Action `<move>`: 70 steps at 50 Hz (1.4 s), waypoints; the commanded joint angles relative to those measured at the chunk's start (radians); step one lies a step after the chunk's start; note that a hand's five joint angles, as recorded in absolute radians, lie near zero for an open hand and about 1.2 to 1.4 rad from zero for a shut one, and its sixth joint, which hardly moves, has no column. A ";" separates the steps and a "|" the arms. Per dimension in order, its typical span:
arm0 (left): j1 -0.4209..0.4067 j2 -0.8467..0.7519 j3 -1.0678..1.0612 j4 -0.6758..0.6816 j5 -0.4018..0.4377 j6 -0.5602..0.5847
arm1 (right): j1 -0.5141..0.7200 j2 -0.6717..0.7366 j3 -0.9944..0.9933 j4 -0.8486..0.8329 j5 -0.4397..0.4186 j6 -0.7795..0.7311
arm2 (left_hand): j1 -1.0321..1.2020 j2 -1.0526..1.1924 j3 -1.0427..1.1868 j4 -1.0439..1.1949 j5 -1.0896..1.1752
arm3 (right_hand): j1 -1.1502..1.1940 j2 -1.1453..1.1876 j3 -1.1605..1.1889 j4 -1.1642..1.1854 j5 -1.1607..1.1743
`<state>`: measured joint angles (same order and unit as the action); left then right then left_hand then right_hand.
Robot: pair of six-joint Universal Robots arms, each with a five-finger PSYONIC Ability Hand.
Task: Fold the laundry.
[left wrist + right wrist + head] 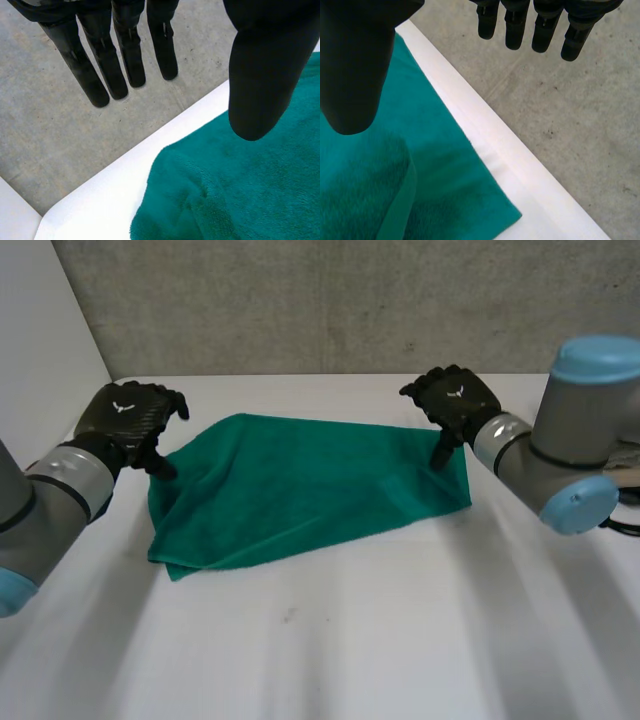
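While the green towel (300, 485) lies spread but rumpled on the white worktop (340, 640) across the middle of the head view, a hand stands at each of its far corners. At the left of the frame the left hand (125, 412) is over the towel's left corner, where the cloth bunches into a soft hump. Its fingers (125, 55) are straight and reach out above the worktop, its thumb (260, 75) hangs above the cloth, and nothing is caught between them. At the upper right the right hand (455, 400) is over the far right corner, thumb pointing down at the cloth. Whether it presses I cannot tell, but in its wrist view the fingers are straight and well apart from the thumb, holding nothing. The towel looks like light, limp terry that will sag and drape rather than keep a shape, with a nap unlikely to slip. It is probably best pinched at these two far corners together, so the edge lifts evenly.
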<state>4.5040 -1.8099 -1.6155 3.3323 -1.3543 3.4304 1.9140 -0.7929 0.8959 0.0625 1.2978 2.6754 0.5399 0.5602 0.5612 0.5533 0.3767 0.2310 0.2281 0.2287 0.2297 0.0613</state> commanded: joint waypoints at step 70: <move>0.245 -0.174 -0.007 -0.303 0.248 -0.025 | 0.230 -0.404 0.077 -0.029 0.199 0.009 | -0.306 -0.326 -0.327 -0.319 -0.317 | 1.165 1.168 1.168 1.167 1.160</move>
<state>4.8119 -1.9702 -1.6289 3.0177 -1.1075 3.4640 2.1240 -1.1942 0.9793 0.0341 1.4851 2.6915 0.3181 0.2440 0.2387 0.2478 0.0727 1.1419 1.1814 1.1849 1.1954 0.9910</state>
